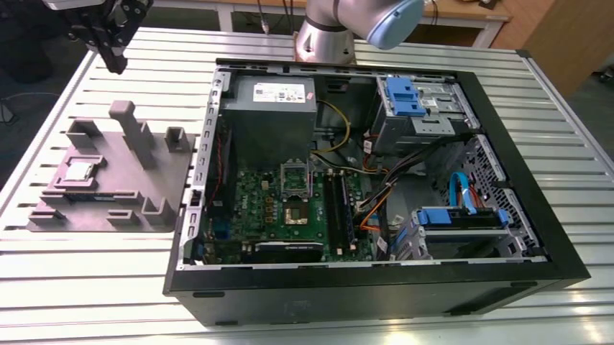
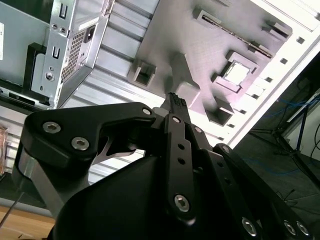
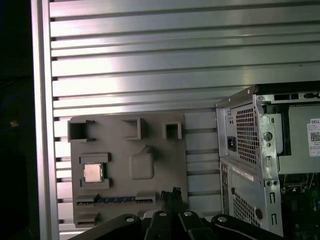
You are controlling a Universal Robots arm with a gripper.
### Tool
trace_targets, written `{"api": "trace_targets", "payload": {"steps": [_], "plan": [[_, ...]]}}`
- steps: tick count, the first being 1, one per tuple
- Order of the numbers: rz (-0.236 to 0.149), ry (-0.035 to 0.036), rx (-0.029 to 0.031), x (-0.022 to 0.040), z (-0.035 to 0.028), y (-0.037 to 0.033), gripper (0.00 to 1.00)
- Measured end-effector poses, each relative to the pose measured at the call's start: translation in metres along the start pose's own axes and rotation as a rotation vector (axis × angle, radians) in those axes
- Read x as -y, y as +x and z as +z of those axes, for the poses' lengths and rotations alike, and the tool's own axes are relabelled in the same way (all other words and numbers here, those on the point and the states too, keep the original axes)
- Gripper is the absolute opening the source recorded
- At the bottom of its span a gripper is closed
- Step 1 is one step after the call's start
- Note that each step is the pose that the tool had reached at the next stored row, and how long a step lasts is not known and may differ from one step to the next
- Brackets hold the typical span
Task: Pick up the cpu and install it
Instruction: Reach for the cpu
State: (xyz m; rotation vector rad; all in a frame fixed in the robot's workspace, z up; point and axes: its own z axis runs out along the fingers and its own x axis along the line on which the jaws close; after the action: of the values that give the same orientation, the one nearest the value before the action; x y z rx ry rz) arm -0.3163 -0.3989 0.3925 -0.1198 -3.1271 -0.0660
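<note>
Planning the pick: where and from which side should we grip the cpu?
Come straight down from above, likely pinching the two cpu edges that the bars of the fixture leave free: it lies flat, lid up, in a recess.

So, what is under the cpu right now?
The cpu sits recessed in the grey holder plate, which lies on the slatted metal table. The plate's surface directly beneath the chip is covered by it, so it cannot be seen.
</note>
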Motion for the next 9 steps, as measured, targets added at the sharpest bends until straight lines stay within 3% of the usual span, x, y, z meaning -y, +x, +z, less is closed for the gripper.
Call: {"api": "trace_targets", "payload": {"steps": [9], "plan": [[0.0, 0.0, -0.0001, 0.0005, 0.0001, 0.0069, 0.1]]}}
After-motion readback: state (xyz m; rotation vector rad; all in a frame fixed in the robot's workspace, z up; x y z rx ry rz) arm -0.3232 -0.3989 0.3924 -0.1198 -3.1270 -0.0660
